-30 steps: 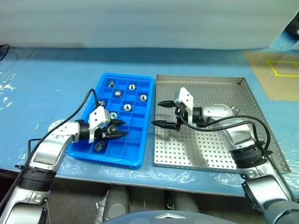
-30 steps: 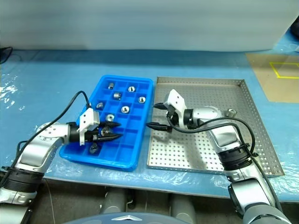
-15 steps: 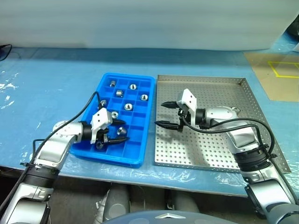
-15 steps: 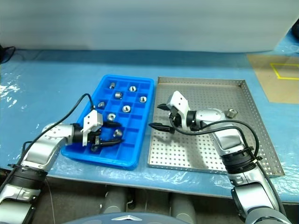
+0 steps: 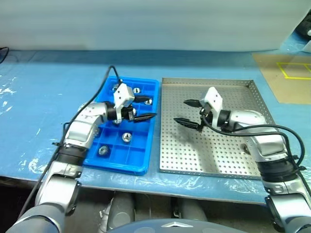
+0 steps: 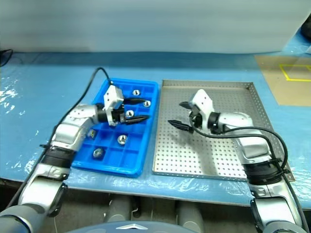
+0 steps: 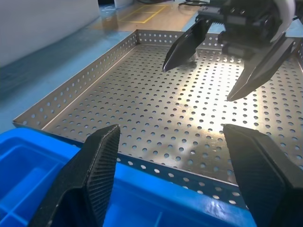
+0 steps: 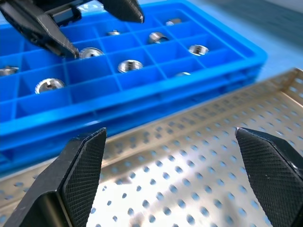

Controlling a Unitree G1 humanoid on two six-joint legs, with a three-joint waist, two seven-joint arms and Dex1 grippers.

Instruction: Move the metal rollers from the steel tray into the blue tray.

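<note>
The blue tray (image 5: 141, 151) lies left of the steel tray (image 5: 219, 156). Several metal rollers rest in its compartments, among them one (image 5: 127, 137) near the front, one (image 5: 102, 151) at the front left and one (image 8: 127, 65) in the right wrist view. My left gripper (image 5: 151, 108) hovers open and empty over the blue tray's right side, pointing at the steel tray. My right gripper (image 5: 181, 111) hangs open and empty above the steel tray's left half, facing the left one. The right arm hides part of the steel tray's floor.
Both trays sit on a blue plastic-covered table (image 5: 43, 102). A black cable (image 5: 99, 92) arcs up from the left wrist. A brown patch of the table top with yellow tape (image 5: 291, 73) lies at the far right. The steel tray's rim (image 7: 85, 87) stands low.
My left gripper opened and left a roller in a front compartment of the blue tray, then rose and swung toward the steel tray. My right gripper, open throughout, drew back to the right.
</note>
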